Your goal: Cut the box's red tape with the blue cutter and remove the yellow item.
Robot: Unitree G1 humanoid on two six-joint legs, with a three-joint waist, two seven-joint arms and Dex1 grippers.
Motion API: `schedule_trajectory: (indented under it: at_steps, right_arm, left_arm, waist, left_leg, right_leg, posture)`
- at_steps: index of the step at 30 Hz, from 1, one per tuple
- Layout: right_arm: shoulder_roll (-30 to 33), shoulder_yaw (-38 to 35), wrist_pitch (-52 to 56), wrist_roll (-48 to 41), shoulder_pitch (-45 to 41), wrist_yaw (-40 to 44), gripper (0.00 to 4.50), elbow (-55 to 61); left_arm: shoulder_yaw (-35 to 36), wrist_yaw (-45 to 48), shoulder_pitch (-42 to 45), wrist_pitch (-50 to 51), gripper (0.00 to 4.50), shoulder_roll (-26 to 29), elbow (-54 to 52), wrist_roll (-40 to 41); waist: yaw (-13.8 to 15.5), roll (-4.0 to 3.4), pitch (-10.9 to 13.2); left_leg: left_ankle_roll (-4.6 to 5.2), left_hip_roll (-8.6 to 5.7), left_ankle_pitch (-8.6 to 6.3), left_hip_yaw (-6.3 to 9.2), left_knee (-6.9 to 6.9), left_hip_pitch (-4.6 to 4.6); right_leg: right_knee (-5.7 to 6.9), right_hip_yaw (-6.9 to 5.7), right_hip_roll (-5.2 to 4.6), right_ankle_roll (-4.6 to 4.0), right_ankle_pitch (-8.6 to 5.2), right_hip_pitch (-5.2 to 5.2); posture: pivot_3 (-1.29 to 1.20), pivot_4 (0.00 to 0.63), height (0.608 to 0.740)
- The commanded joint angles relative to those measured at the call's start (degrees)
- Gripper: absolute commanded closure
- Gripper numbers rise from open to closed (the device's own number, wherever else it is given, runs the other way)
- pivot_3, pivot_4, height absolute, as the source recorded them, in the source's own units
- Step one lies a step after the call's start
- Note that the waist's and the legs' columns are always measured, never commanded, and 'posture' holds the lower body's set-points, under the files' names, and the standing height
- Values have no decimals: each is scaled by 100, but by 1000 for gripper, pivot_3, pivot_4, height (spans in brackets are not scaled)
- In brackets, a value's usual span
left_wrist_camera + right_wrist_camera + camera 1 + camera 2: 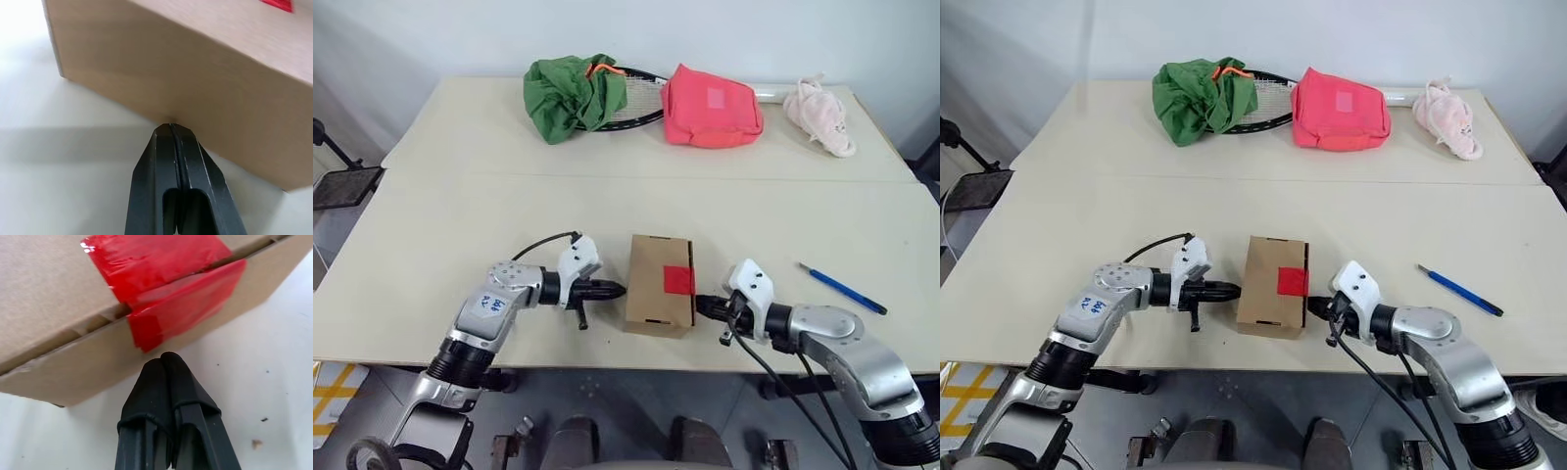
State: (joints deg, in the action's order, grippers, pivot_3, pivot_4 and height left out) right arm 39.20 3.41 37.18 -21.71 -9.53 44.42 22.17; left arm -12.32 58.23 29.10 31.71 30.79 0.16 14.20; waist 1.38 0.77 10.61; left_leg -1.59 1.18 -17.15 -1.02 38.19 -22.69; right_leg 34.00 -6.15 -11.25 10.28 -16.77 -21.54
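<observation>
The brown cardboard box (656, 282) lies near the table's front edge, its flaps closed. The red tape (678, 280) folds over its right edge and shows close up as red tape (161, 289) in the right wrist view. My left gripper (619, 290) is shut, its tip against the box's left wall (195, 93). On the other side my right gripper (700, 305) is shut too, its tip at the box's right wall just below the tape. Neither holds anything. The blue cutter (842, 289) lies flat on the table to the right of my right arm. The yellow item is on the floor at the left.
At the table's far side lie a green cloth (570, 95) over a racket (636, 108), a pink-red fabric bag (710, 108) and a pale pink plush toy (819, 115). A seam crosses the table (460, 225) between the box and these things.
</observation>
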Motion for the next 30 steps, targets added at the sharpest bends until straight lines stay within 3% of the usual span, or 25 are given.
schedule_trajectory:
  at_steps: [1,4,10,14,20,30]
  right_arm:
    - [426,-885,834,-804,57,220,4476,427]
    - [684,-1527,2082,-1572,-139,23,3900,635]
    - [566,-2357,5252,-2708,-1496,-825,1823,294]
    - [424,-2165,5532,-3668,-2119,-1745,482,-311]
    - [-133,-2209,5532,-5300,-2749,-3583,482,-1383]
    - [-343,-2051,5498,-6298,-2588,-5284,482,-1617]
  left_arm:
    - [110,605,66,72,4500,551,-292,196]
    - [250,1013,340,-69,4500,913,-121,301]
    - [296,1502,1149,-273,4500,741,106,570]
    - [101,1461,1482,-538,4500,278,322,431]
    - [-223,1200,1768,-1064,4500,-265,787,-18]
    - [-406,956,1770,-1351,4500,-548,1048,-406]
  waist:
    - [3,0,0]
    - [7,0,0]
    - [11,0,0]
    - [4,0,0]
    - [-17,1,0]
    - [-13,0,0]
  left_leg:
    - [0,0,0,0,1,-1]
    - [0,1,0,0,-1,0]
    - [1,1,0,1,3,-4]
    - [0,1,0,2,0,-3]
    - [0,1,0,0,-3,-5]
    - [0,0,0,0,-3,-9]
  right_leg:
    - [0,0,0,0,0,-1]
    - [0,0,0,0,0,-1]
    - [-1,0,0,-1,0,0]
    - [2,-2,0,-1,0,-1]
    - [0,-2,0,0,0,-4]
    - [-1,-3,0,0,0,-7]
  posture:
    - [0,150,740]
    - [0,150,740]
    - [0,150,740]
    - [0,150,740]
    - [0,150,740]
    - [0,150,740]
